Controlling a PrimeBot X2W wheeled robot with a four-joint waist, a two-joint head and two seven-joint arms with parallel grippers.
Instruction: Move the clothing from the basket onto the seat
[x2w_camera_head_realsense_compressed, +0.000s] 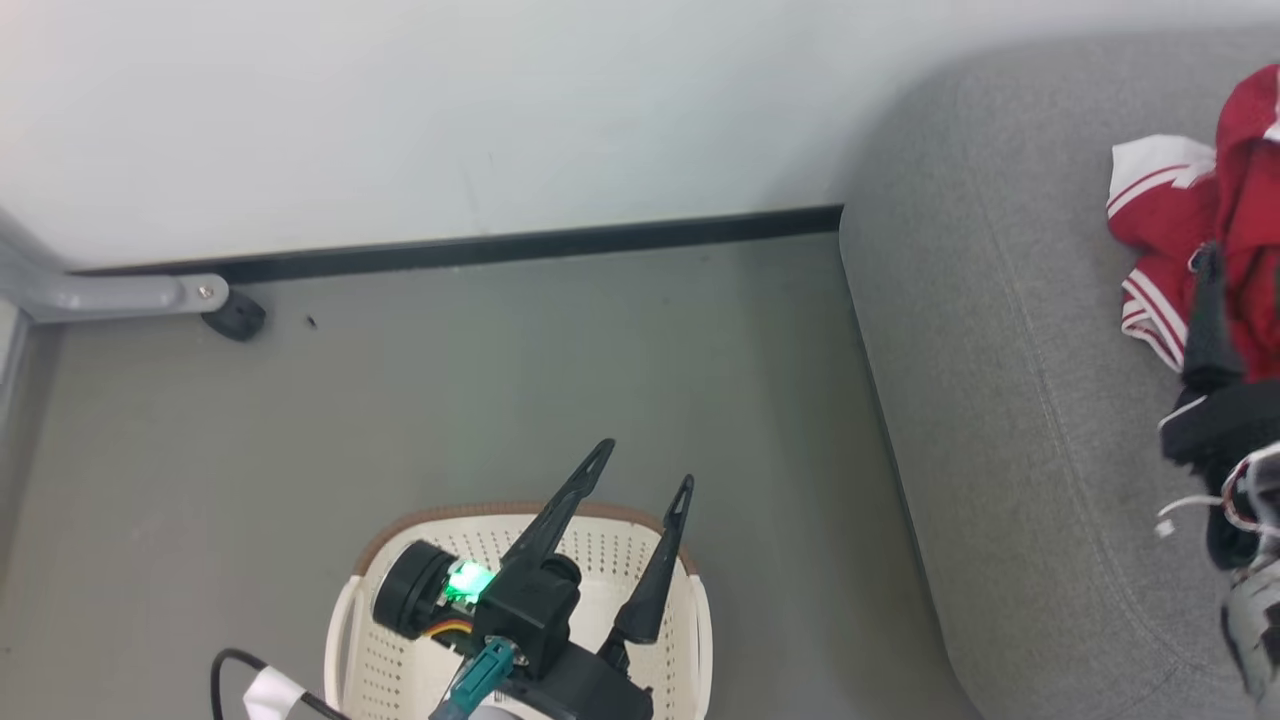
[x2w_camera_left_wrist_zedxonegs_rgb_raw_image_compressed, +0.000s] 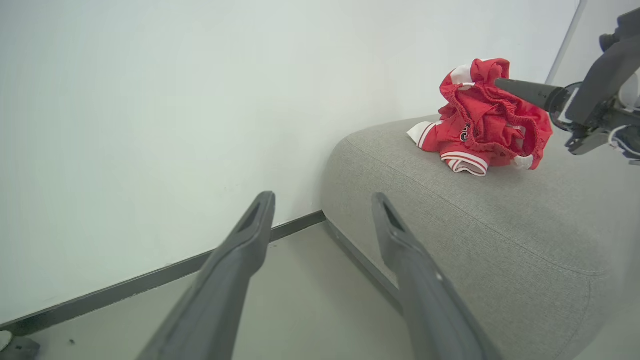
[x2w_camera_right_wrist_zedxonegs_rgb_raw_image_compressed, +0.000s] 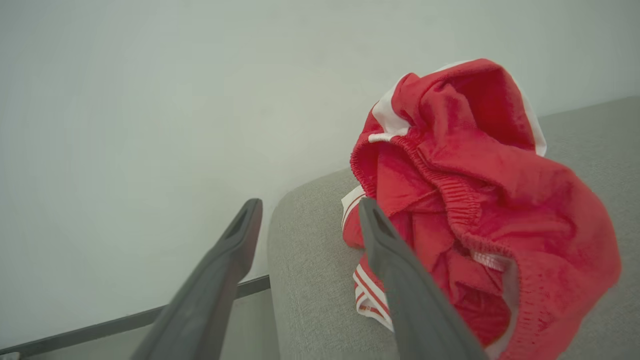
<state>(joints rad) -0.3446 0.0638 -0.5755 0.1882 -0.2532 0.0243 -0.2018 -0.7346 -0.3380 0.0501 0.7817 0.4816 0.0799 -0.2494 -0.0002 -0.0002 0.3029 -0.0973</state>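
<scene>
A grey metal leg (x2w_camera_head_realsense_compressed: 130, 293) with a black foot stands at the far left of the floor (x2w_camera_head_realsense_compressed: 500, 380), against the dark baseboard (x2w_camera_head_realsense_compressed: 500, 245) of the white wall (x2w_camera_head_realsense_compressed: 500, 100). Nearer and a little to the right sits the basket (x2w_camera_head_realsense_compressed: 395, 535), its near end cut off by the head view's edge, so its long axis cannot be told. Above it hangs the left gripper (x2w_camera_head_realsense_compressed: 645, 465), its two fingers spread wide with nothing between them, pointing far and slightly right, toward the wall.

To the right lies the seat (x2w_camera_head_realsense_compressed: 1000, 400), its long axis running from near to far and its rounded far corner close to the wall. The clothing (x2w_camera_left_wrist_zedxonegs_rgb_raw_image_compressed: 480, 120) is bunched on the seat's far right part. The heap rises to a peak, and white-striped cuffs lie flat on the cushion, pointing left.

The right gripper (x2w_camera_right_wrist_zedxonegs_rgb_raw_image_compressed: 308, 207) is at the heap's near side with its claw spread apart. One finger (x2w_camera_left_wrist_zedxonegs_rgb_raw_image_compressed: 525, 90) shows in front of the red folds. No cloth hangs from that finger.
</scene>
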